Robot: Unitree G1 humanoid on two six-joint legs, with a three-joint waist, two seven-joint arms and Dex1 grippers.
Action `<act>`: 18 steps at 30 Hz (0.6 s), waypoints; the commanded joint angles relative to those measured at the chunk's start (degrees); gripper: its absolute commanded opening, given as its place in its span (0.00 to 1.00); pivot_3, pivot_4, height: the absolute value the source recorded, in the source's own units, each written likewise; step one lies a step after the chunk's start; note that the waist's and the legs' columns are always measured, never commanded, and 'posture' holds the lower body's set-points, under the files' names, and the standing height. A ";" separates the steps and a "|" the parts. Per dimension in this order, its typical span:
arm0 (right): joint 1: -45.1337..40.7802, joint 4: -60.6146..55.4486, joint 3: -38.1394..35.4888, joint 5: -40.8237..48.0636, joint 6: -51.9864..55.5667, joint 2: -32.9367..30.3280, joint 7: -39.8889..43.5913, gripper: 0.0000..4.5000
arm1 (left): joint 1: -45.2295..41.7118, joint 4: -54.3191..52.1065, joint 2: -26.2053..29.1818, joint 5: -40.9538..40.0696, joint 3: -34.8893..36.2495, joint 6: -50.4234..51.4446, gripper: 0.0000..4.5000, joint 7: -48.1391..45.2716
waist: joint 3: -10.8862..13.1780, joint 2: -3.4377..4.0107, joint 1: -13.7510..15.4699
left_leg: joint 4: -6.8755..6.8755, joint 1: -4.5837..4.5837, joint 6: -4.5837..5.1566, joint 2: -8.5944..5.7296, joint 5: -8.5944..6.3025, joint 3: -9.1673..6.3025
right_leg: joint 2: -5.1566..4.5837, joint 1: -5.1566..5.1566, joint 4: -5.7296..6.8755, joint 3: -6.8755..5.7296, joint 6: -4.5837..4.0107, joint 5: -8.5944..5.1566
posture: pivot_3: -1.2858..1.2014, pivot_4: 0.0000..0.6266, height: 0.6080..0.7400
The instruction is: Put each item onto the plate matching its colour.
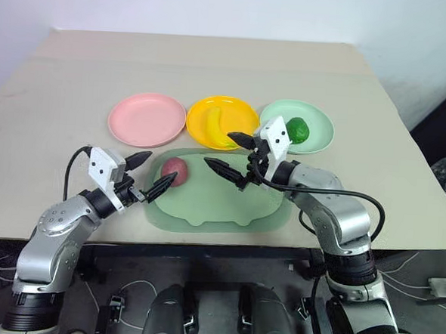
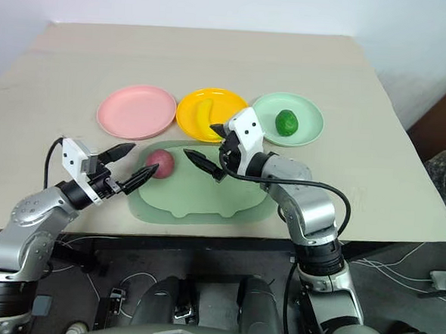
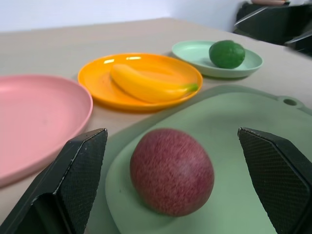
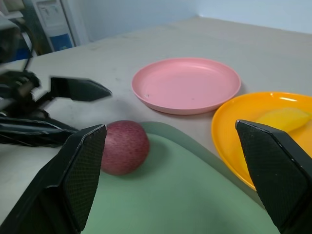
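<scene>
- Your left gripper (image 1: 148, 174) is spread wide; the round reddish-purple toy fruit (image 1: 173, 170) sits just ahead, between its fingers.
- It looks light, smooth, rigid: grip across its middle.
- Your right gripper (image 1: 232, 154) is open, empty.

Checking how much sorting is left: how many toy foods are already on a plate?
2. The banana lies on the yellow plate, and the green fruit on the mint-green plate. The reddish-purple fruit is on the tray; the pink plate holds nothing.
</scene>
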 commanded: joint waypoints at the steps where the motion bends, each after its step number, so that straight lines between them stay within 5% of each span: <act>1: 1.84 -4.85 -2.38 2.06 0.55 -1.61 -0.95 1.00 | -1.47 1.18 -0.32 0.59 -0.32 -1.22 1.00 -0.83 | 0.00 0.00 0.28 | 0.00 0.00 0.00 -0.01 0.00 -0.01 | -0.01 0.01 -0.01 0.00 0.00 0.00 | 0.52 0.24 0.66; 18: 15.94 -10.13 -3.27 4.69 -5.14 -8.48 0.59 1.00 | -10.56 9.84 -3.43 5.26 -6.33 -0.14 1.00 -2.53 | -0.01 -0.03 1.61 | 0.05 0.15 0.06 -0.04 -0.01 -0.19 | -0.01 0.28 -0.09 -0.08 0.00 0.00 | 0.52 0.24 0.66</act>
